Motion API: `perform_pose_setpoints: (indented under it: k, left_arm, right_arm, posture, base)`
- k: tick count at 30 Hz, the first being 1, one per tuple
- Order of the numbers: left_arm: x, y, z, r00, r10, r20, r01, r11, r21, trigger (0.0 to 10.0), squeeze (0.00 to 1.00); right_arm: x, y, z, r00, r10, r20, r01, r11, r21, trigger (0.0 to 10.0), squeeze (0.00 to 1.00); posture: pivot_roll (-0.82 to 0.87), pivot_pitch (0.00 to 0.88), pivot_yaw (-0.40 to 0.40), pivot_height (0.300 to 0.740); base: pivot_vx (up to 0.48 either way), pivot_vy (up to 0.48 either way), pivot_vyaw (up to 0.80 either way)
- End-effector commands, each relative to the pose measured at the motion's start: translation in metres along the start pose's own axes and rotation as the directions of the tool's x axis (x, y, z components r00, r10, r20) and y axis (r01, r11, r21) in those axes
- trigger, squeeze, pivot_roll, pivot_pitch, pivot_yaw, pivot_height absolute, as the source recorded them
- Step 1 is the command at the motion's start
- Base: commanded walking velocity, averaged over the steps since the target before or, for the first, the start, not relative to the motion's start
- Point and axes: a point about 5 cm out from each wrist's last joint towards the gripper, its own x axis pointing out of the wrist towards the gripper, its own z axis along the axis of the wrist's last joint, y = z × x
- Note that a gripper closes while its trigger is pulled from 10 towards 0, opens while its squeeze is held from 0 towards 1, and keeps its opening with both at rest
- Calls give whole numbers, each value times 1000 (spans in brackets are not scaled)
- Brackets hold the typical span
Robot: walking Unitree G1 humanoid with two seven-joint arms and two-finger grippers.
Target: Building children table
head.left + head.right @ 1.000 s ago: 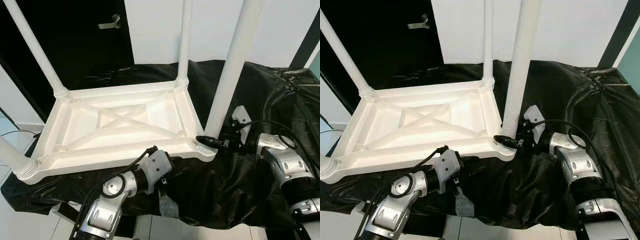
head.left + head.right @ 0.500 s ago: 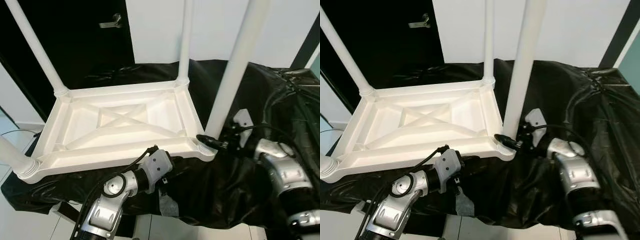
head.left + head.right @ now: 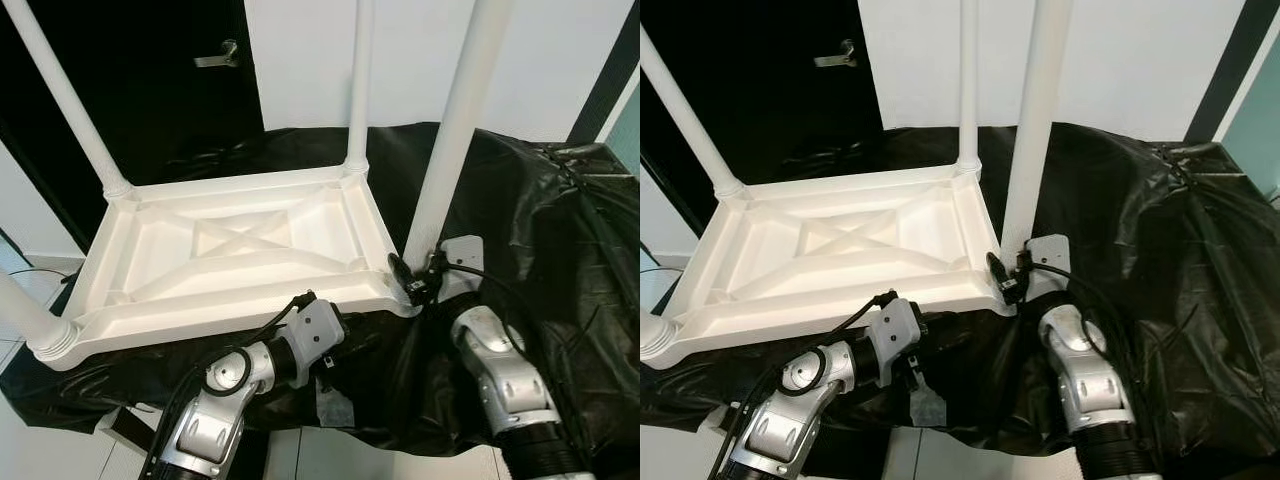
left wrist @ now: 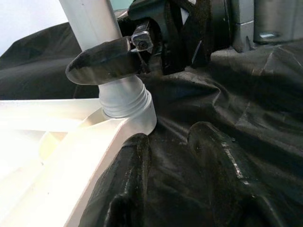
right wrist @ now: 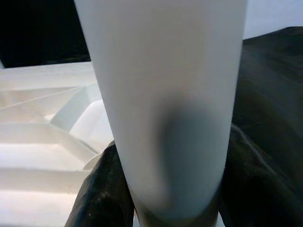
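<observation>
— What is the right gripper (image 3: 408, 278) doing?
— It is squeezing the bottom of the tall white plastic table leg (image 3: 455, 122), a black finger on each side.
— And the left gripper (image 4: 182, 156)?
— Its fingers are sitting a little apart, holding nothing, beside the upside-down white plastic table top (image 3: 240, 250) lying on the shiny black plastic sheet (image 3: 540, 220).

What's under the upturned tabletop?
The tabletop lies on a black sheet, which spreads past it beside the right gripper. Whatever supports the sheet is covered.
</observation>
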Motion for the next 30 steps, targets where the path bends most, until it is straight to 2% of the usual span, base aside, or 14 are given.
perform_pose_setpoints:
  k: [1, 3, 6, 8, 13, 14, 15, 20, 22, 23, 25, 26, 29, 30]
  left_arm:
    - [-1, 5, -2, 996, 88, -4, -88, 996, -3, 10000, 0]
    - [1, 4, -1, 996, 91, -1, -91, 996, -6, 10000, 0]
    - [2, 4, -1, 996, 93, 0, -93, 996, -7, 10000, 0]
    - [4, 0, -1, 996, 86, 3, -86, 996, -16, 10000, 0]
    - [7, -3, -1, 997, 77, 7, -76, 997, -20, 10000, 0]
    - [7, -2, -1, 997, 75, 7, -75, 997, -19, 10000, 0]
    - [7, -1, -1, 997, 76, 7, -76, 997, -18, 10000, 0]
    - [5, -1, -1, 997, 80, 10, -80, 997, -17, 10000, 0]
    - [6, -1, 0, 997, 78, 13, -78, 997, -18, 10000, 0]
    - [6, -1, 0, 997, 77, 15, -77, 997, -19, 10000, 0]
    - [7, -1, 0, 997, 77, 15, -77, 997, -18, 10000, 0]
    - [7, 0, 0, 997, 77, 15, -77, 997, -17, 10000, 0]
    - [6, 0, 0, 997, 77, 14, -77, 997, -17, 10000, 0]
    - [6, 1, 0, 997, 77, 15, -76, 997, -15, 10000, 0]
  right_arm:
    - [-5, 0, -19, 993, -59, -106, 59, 998, -3, 10000, 0]
    - [-6, 2, -16, 982, -155, -110, 159, 987, 29, 10000, 0]
    - [-6, 3, -15, 966, -226, -122, 235, 970, 59, 10000, 0]
    - [-5, 17, -10, 973, -203, -112, 213, 973, 84, 10000, 0]
    - [-6, 24, -4, 981, -176, -87, 183, 979, 87, 10000, 0]
    - [-7, 23, -2, 983, -171, -73, 177, 980, 88, 10000, 863]
    - [-7, 23, 0, 983, -171, -61, 176, 981, 82, 10000, 1000]
    - [-12, 15, 9, 993, -116, 6, 115, 990, 87, 10000, 1000]
    - [-14, 10, 9, 997, -72, 15, 71, 995, 75, 10000, 1000]
    - [-17, 2, 9, 1000, -2, 25, 0, 998, 62, 10000, 1000]
    - [-18, -1, 8, 999, 23, 29, -25, 998, 59, 10000, 1000]
    - [-21, -6, 7, 995, 89, 35, -91, 995, 47, 10000, 0]
    - [-22, -8, 7, 991, 127, 37, -129, 991, 38, 10000, 0]
    - [-24, -12, 5, 982, 188, 33, -189, 982, 16, 10000, 0]
  posture:
    - [13, 0, 24, 740]
    - [18, 0, 15, 740]
    - [18, 0, 13, 740]
    - [13, 0, 15, 740]
    - [8, 0, 18, 740]
    - [9, 0, 16, 740]
    - [9, 0, 16, 740]
    - [4, 0, 18, 740]
    - [4, 0, 17, 740]
    - [3, 0, 17, 740]
    - [3, 0, 18, 740]
    - [2, 0, 18, 740]
    - [2, 0, 18, 740]
    - [2, 0, 20, 740]
  base:
    - [0, 0, 0]
    - [0, 0, 0]
    - [0, 0, 0]
    - [0, 0, 0]
    - [0, 0, 0]
    - [0, 0, 0]
    - [0, 0, 0]
    - [0, 0, 0]
    - [0, 0, 0]
    - [0, 0, 0]
    - [0, 0, 0]
    - [0, 0, 0]
    - [0, 0, 0]
    - [0, 0, 0]
